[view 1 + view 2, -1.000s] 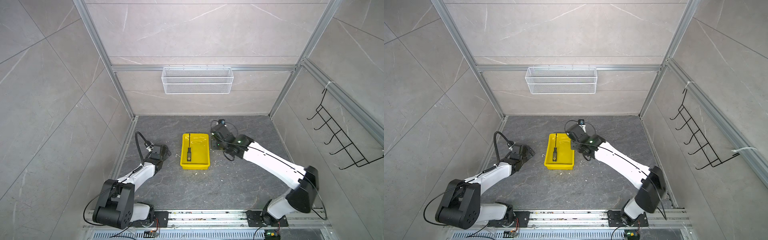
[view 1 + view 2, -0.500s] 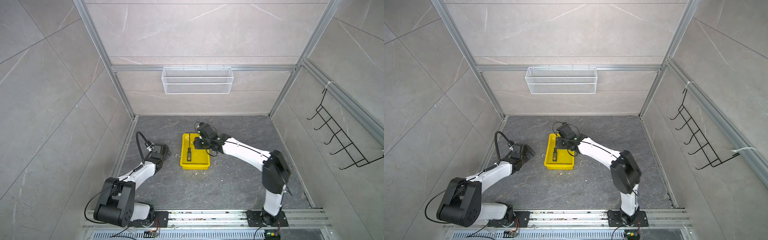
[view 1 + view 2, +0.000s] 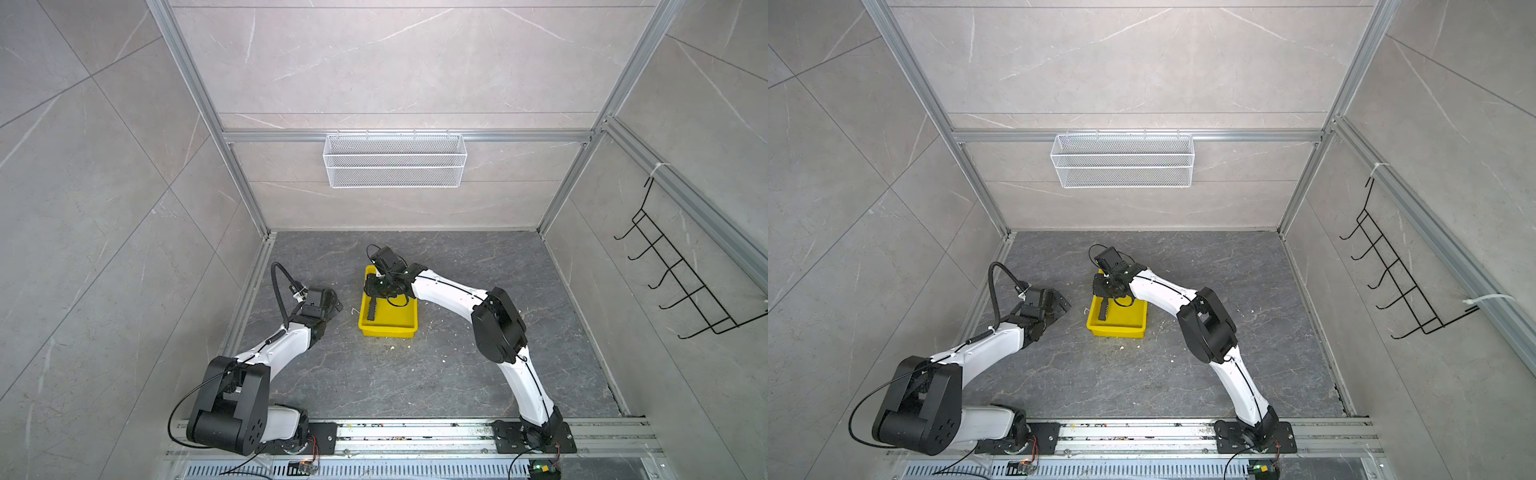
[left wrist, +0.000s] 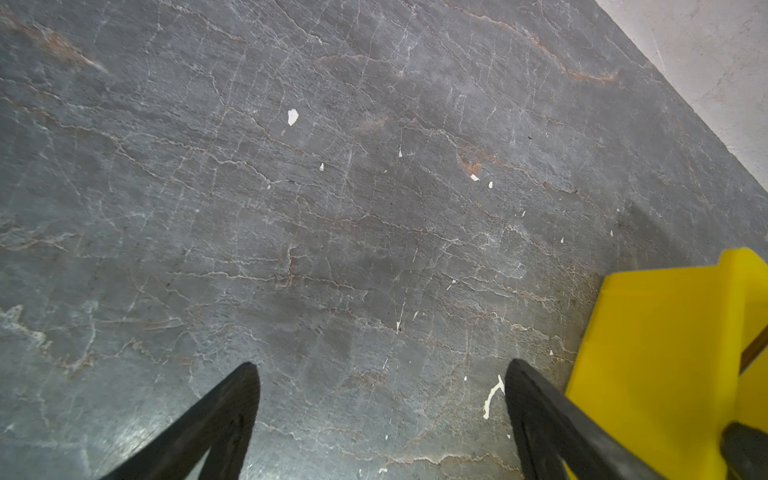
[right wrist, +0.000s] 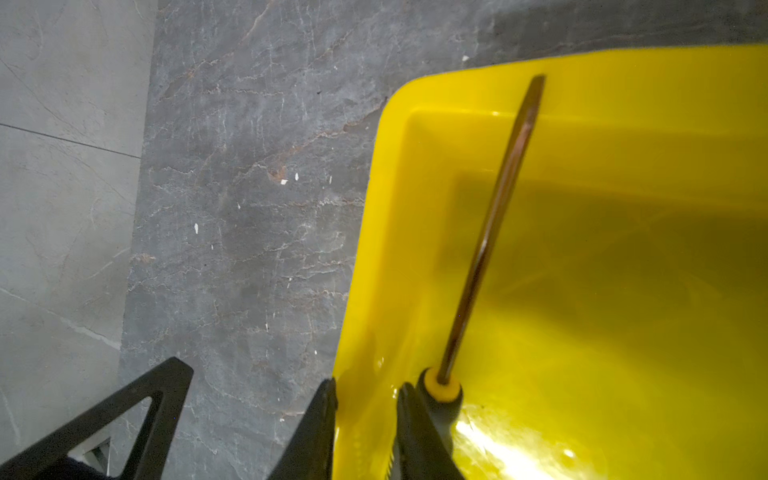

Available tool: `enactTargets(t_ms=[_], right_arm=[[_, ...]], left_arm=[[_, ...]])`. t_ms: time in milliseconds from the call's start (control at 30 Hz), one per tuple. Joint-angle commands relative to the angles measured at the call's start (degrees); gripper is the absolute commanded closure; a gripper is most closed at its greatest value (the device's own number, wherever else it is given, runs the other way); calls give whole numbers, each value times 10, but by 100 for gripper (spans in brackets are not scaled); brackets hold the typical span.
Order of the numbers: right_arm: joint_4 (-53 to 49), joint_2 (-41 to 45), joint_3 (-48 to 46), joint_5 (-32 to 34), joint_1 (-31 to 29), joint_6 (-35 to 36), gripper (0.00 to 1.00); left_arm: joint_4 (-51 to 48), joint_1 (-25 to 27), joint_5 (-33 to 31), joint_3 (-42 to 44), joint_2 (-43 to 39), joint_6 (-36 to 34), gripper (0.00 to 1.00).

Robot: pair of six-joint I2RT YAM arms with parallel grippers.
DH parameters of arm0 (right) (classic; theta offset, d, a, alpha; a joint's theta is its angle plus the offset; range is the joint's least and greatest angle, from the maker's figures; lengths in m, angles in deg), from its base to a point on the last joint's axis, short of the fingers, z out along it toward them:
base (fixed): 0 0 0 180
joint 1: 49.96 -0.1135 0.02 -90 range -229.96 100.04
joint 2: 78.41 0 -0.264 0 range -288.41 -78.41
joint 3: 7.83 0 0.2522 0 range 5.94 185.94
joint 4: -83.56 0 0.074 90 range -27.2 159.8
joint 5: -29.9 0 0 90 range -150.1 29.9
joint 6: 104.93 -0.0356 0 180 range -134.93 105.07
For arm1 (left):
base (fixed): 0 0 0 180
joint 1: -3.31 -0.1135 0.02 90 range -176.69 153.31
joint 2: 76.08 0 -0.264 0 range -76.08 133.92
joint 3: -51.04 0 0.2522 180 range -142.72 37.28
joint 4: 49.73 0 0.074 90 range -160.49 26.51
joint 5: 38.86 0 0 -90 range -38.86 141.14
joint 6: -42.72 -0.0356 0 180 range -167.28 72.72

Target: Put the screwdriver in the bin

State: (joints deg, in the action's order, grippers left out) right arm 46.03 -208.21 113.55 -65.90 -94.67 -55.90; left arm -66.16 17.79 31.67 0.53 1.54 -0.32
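on the grey floor [image 3: 457, 365], the screwdriver [image 5: 492, 224] lies inside the bin [image 5: 623, 311].

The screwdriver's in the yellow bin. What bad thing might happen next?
1. The right gripper hangs right beside the bin rim; a sideways move might knock or tip the bin.
2. The screwdriver tip seems to lean on the far rim, so a bump might flick it out.

Yellow bin [image 3: 388, 331], grey veined worktop [image 3: 415, 374]
The bin is glossy bright yellow; the screwdriver [image 5: 490, 228] has a dark brownish shaft, black handle and yellow collar. The worktop is dark grey with pale veins and white flecks.
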Motion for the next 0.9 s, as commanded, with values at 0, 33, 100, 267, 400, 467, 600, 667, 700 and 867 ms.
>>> enactTargets(t_ms=[0,33,100,267,400,467,600,667,700,867], right_arm=[[-43,26,-26,29,5,9,72],[-43,29,-27,31,5,13,71],[-31,34,-38,33,4,13,72],[62,76,-101,18,5,17,74],[137,122,-178,54,11,8,73],[120,103,-166,47,26,7,74],[102,64,-142,20,45,4,77],[137,73,-161,-4,45,10,76],[155,81,-172,-11,46,11,74],[86,75,-144,36,53,13,72]], left_arm=[[7,-2,-7,-9,-6,7,6],[7,-1,-7,-9,-6,7,6],[6,-1,-8,-9,-7,7,6],[5,-2,-10,-8,-12,4,6],[9,-2,-9,-7,-10,5,6],[8,-2,-7,-9,-7,6,6],[5,-2,-7,-10,-8,5,6],[4,-1,-8,-9,-12,4,6],[5,-1,-10,-8,-13,4,6],[9,-2,-7,-8,-10,5,6]])
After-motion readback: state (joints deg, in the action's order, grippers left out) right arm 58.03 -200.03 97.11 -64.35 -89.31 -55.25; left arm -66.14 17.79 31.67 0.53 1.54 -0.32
